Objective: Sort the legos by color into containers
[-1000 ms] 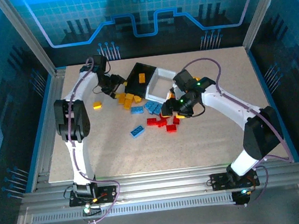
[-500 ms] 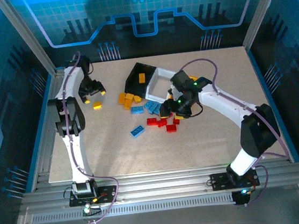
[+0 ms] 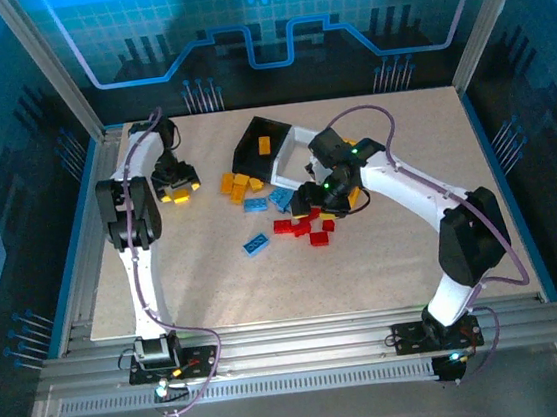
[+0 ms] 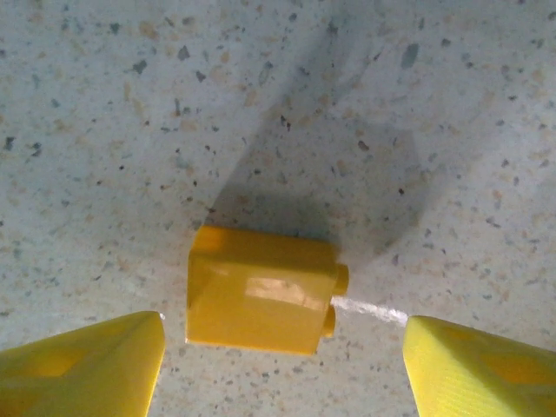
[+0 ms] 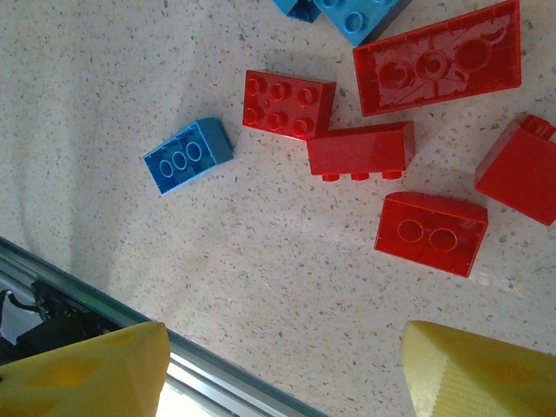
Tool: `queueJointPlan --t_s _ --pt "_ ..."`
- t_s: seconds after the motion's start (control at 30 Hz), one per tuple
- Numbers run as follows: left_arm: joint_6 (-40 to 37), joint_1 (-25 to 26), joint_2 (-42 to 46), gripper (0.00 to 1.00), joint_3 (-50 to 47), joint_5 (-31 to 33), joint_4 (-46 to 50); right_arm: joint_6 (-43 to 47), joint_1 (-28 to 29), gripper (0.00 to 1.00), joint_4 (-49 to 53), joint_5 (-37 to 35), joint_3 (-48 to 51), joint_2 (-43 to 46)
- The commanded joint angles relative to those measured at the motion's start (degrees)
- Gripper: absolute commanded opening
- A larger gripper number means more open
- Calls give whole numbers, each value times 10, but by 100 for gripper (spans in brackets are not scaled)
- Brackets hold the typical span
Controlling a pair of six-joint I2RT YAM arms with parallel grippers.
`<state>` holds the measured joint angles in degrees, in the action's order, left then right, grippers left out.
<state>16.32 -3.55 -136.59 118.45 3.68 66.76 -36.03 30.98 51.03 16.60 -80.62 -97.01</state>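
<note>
A yellow lego (image 4: pixel 261 291) lies on its side on the table, apart from the rest. My left gripper (image 4: pixel 282 360) is open around it, one finger on each side, neither touching. From above, the left gripper (image 3: pixel 177 183) sits over that yellow lego (image 3: pixel 182 192) at the table's left. My right gripper (image 5: pixel 282 369) is open and empty, hovering over bare table just below several red legos (image 5: pixel 430 231) and a blue lego (image 5: pixel 188 154). In the top view the right gripper (image 3: pixel 310 203) hangs above the red legos (image 3: pixel 301 227). A black container (image 3: pixel 255 136), tilted, holds an orange lego (image 3: pixel 264 145); a white container (image 3: pixel 298 156) adjoins it.
Orange-yellow legos (image 3: pixel 237 185) and blue legos (image 3: pixel 256 204) lie in the middle, with one blue lego (image 3: pixel 255 243) alone nearer the front. A metal rail (image 5: pixel 104 304) runs along the table's edge. Open table lies to the right and front.
My left gripper swung from the black container to the table's left and settled over the lone yellow lego, opening wider. My right gripper shifted slightly left over the red legos.
</note>
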Motion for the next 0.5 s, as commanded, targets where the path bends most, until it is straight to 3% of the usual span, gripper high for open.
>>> queueJointPlan --t_s 0.0,0.2,0.47 --pt "-7 -6 -26 72 18 10 -3 2 11 72 26 -7 -20 -10" --pt "-9 -15 -38 68 15 11 -16 1 14 71 35 -15 -23 -11" --pt "-7 -16 -45 53 12 9 -20 1 21 70 42 -17 -35 -24"
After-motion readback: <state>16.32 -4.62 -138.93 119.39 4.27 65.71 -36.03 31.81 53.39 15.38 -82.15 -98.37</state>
